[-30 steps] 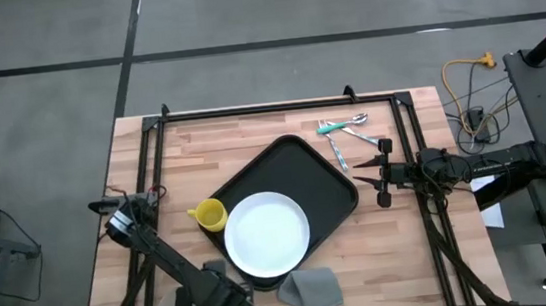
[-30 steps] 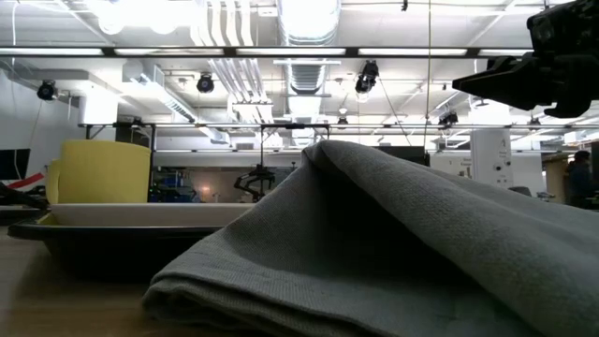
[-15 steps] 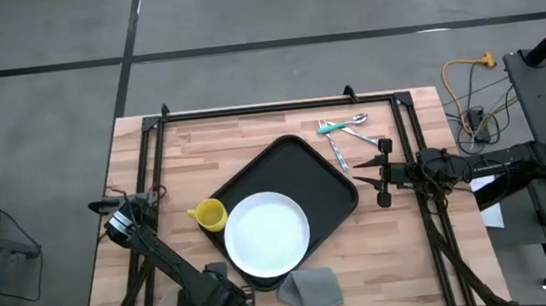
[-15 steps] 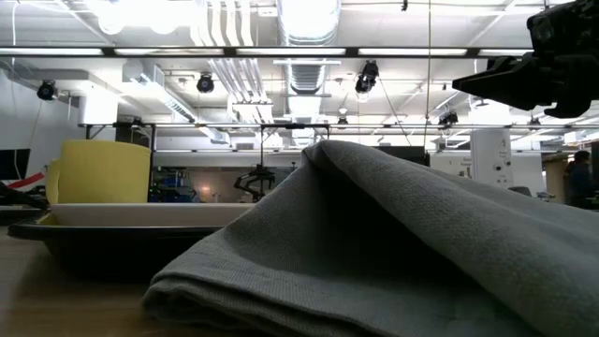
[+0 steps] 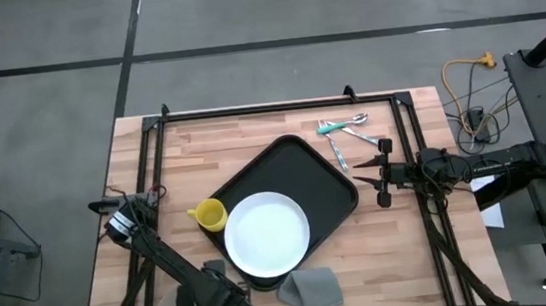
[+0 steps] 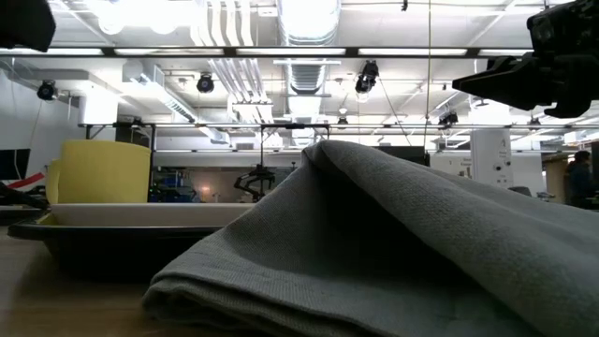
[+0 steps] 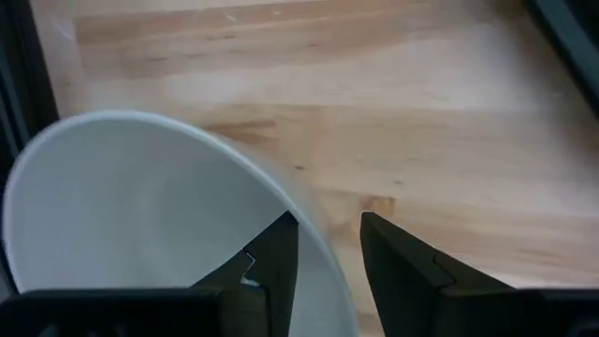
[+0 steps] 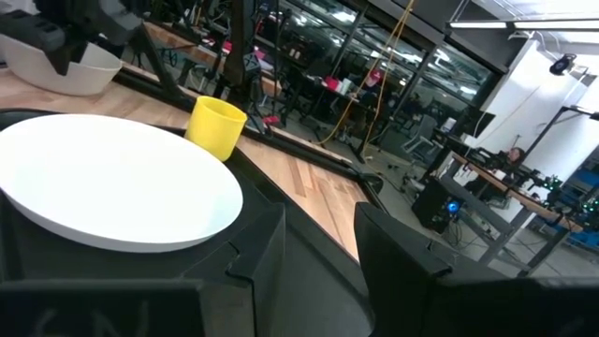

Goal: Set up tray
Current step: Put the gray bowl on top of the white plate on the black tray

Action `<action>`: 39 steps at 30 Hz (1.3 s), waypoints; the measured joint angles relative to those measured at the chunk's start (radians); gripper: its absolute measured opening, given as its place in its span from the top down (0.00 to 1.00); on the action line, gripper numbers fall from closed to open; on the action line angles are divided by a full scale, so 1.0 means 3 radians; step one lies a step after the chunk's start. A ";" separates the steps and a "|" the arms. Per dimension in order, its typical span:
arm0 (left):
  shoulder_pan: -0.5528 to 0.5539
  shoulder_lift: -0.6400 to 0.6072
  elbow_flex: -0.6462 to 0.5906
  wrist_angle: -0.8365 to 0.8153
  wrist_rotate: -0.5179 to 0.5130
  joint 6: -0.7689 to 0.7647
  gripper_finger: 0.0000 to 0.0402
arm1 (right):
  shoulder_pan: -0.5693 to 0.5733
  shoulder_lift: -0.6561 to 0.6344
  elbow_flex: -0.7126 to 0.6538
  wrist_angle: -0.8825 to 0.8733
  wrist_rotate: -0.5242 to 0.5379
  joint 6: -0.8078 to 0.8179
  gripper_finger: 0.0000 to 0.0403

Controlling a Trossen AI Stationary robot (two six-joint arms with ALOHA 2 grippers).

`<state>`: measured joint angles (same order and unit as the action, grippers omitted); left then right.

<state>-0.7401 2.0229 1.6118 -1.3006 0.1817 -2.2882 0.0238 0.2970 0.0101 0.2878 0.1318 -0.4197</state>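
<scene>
The black tray (image 5: 304, 165) lies slantwise mid-table, and the white plate (image 5: 267, 234) rests flat in it. A yellow cup (image 5: 209, 215) stands upright on the tray at its left corner. My left gripper (image 7: 329, 253) is at the near left corner of the table, part open at the rim of a white bowl (image 5: 175, 305), which also shows in the right wrist view (image 8: 73, 67). My right gripper (image 5: 357, 173) hovers open over the tray's right edge and holds nothing. In its own view (image 8: 320, 234) it looks across the plate (image 8: 112, 178) to the cup (image 8: 215, 128). My left gripper is around the bowl's rim (image 7: 314, 234) but does not grip it yet, one finger inside (image 7: 271, 262) and one outside (image 7: 402, 267), coming from above. The bowl's base is on the wood.
A folded grey cloth (image 5: 310, 288) lies at the near edge by the tray and fills most of the low view (image 6: 393, 243). Cutlery (image 5: 343, 131) lies on the wood at the far right. Black frame rails run along the table's left, right and far edges.
A dark part of my left arm has come into the low view's top left corner, where nothing showed before. The bowl's rim is blurred in the left wrist view. My right arm has kept still.
</scene>
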 joint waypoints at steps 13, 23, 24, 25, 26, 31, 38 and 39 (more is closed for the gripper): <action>-0.0022 -0.0001 0.0009 -0.0020 -0.0173 0.0762 0.99 | 0.0000 0.0000 0.0000 0.0000 0.0000 0.0000 0.70; -0.0017 -0.0020 0.0590 -0.0438 -0.0882 0.1345 1.00 | 0.0000 0.0000 0.0000 0.0000 0.0000 0.0000 0.69; -0.0017 -0.0020 0.0668 -0.0442 -0.0949 0.1435 1.00 | 0.0000 0.0000 0.0000 0.0001 0.0000 0.0000 0.69; -0.0017 -0.0020 0.0744 -0.0443 -0.1020 0.1542 1.00 | -0.0001 0.0000 0.0000 0.0000 0.0000 0.0000 0.70; -0.0017 -0.0020 0.0822 -0.0449 -0.1099 0.1646 1.00 | 0.0000 0.0000 0.0000 0.0001 0.0000 0.0000 0.70; 0.0006 -0.0025 0.1081 -0.0618 -0.1503 0.2141 1.00 | -0.0001 0.0000 0.0000 0.0001 0.0000 0.0000 0.69; 0.0262 -0.0024 0.1029 -0.0665 -0.1572 0.3019 1.00 | -0.0001 0.0000 0.0000 0.0000 -0.0001 0.0001 0.70; 0.0312 -0.0023 0.1004 -0.0645 -0.1574 0.3180 1.00 | -0.0001 0.0000 0.0000 0.0000 0.0000 0.0000 0.69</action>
<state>-0.6464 2.0159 1.9129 -1.4942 -0.2905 -1.3343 0.0236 0.2970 0.0101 0.2879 0.1318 -0.4198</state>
